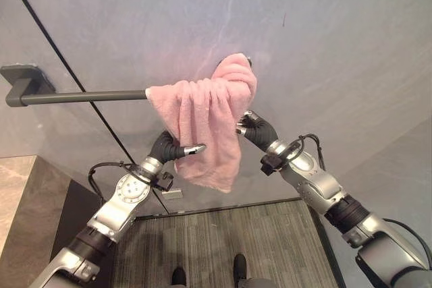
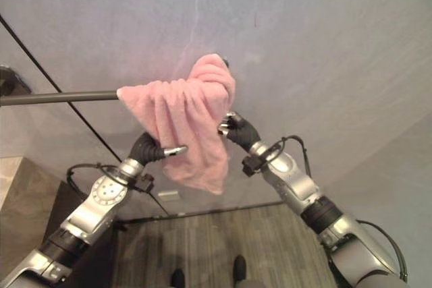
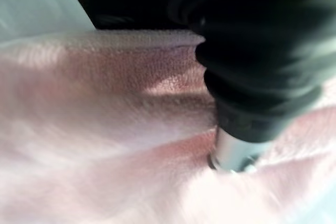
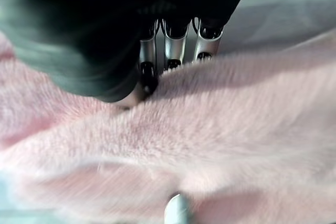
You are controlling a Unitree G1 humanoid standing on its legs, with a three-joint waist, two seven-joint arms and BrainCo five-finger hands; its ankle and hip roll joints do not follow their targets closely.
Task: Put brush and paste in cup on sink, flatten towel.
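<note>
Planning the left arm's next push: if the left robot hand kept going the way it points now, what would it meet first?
The pink towel bunched on the rail; the left robot hand already seems to touch it, though depth is unclear.

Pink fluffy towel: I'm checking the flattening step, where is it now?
The pink fluffy towel hangs bunched at the dark wall rail's right end, between the left hand and right hand.

A dark grey towel bar [image 1: 81, 96] ran level along the grey wall [image 1: 324, 45], fixed at its left end by a bracket [image 1: 23, 79]. A pink towel [image 1: 206, 116] hung bunched in folds over the bar's right end, its lower edge hanging free.
</note>
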